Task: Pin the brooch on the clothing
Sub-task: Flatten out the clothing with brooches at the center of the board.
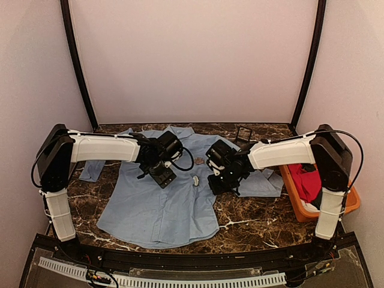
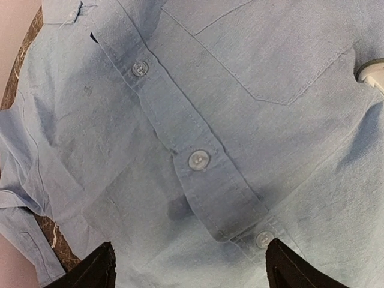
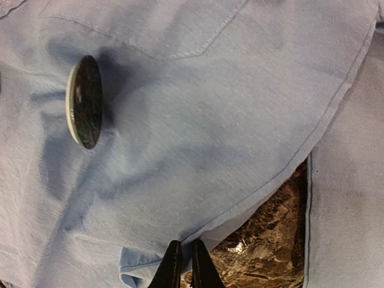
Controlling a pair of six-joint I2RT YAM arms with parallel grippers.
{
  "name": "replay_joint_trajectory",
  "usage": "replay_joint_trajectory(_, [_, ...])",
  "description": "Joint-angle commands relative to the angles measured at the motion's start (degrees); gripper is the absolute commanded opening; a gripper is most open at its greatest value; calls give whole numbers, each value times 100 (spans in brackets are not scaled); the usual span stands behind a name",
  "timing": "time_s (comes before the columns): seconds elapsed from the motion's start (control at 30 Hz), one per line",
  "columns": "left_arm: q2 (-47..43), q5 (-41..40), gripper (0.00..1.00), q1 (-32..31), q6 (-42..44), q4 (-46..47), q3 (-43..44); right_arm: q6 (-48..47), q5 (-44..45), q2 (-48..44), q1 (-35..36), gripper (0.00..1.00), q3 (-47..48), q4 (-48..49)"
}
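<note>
Light blue shirt [image 1: 159, 207] lies flat, front up, at centre of marble counter [image 1: 246, 219], collar toward frame top, thin cloth faintly creased. Dark oval brooch [image 3: 84, 102], pale-rimmed, stands on edge just beside chest pocket; whether pin is through cloth cannot be told. Over button placket, left tool [image 2: 189, 273] hovers released, fingers wide. At shirt's side edge, lower centre of wrist view, right tool [image 3: 183, 267] is clenched; cloth caught or not, unclear. Step likely fastening brooch; next move probably calls for taut cloth, brooch pressed flat.

left arm [image 1: 102, 148] | right arm [image 1: 282, 153]: white shells; black joints and wrists | black cables [image 1: 360, 157] looping outside
</note>
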Motion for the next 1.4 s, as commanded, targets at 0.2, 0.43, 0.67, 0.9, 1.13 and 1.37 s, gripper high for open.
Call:
replay_joint_trajectory(0.2, [-166,144,87,235,-28,-88,-172,-287,243,-610,21,0,-618,-341])
replay_joint_trajectory(0.43, [78,384,87,373,-29,-114,-174,-563,314,-927,21,0,-844,-696])
replay_joint_trajectory(0.67, [149,523,86,375,-37,-259,-19,-857,216,-853,21,10,-706,-1057])
replay_joint_trajectory(0.9, [-365,634,86,344,-49,-383,249,-859,324,-1166,21,25,104,-1188])
replay_joint_trajectory(1.13, [-813,1066,84,-130,-339,151,-145,-1031,131,-511,-25,18,780,-854])
replay_joint_trajectory(1.37, [-624,1330,75,-658,-622,501,-648,-1124,-728,45,-295,2,596,11])
